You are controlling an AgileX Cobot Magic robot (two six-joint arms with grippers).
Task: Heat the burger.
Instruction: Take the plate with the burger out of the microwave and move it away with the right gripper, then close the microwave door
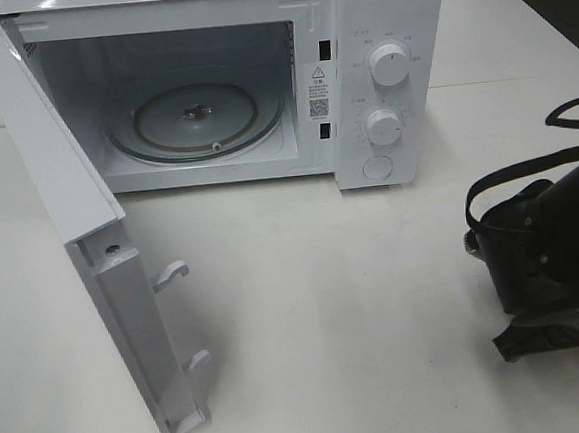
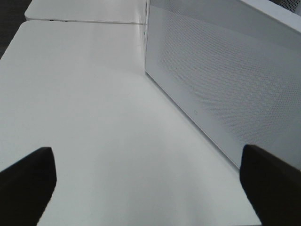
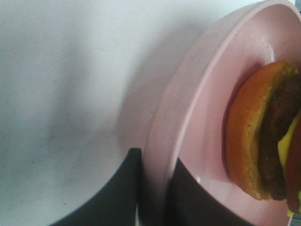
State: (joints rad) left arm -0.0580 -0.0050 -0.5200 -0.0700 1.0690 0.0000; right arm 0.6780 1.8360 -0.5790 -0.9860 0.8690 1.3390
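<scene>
Burger (image 3: 263,136) with golden-brown bun, dark patty and a sliver of yellow cheese sits on a shallow pink plate (image 3: 197,108), seen only from the right wrist view, off the side of the high camera's frame. Right gripper (image 3: 153,195) pinches the plate's rim, one dark finger (image 3: 117,193) under the lip and the other on the inside, jaws nearly shut on that thin edge. Looks like the carry-to-the-oven step, judging by the grip and the open door.

Tips for doing it well:
- Keep the plate level, since a rim-only grip lets it tip and the burger slide.
- Go slow, come in low and straight through the opening of the boxy white microwave (image 1: 375,29), and set down centred on the round glass turntable (image 1: 152,122).
- Mind the white door (image 1: 57,195) swung wide on the left side; plenty of room, but best not to clip it.

Left gripper (image 2: 146,188) hangs spread wide over the white table (image 2: 94,117), holding nothing, just beside the perforated outer face of that door.

Writing: small warning sticker with a QR-style code (image 1: 321,89) on the frame by the cavity, plus tiny marks around the two white dials (image 1: 389,63); none of it readable. No brand name visible.
</scene>
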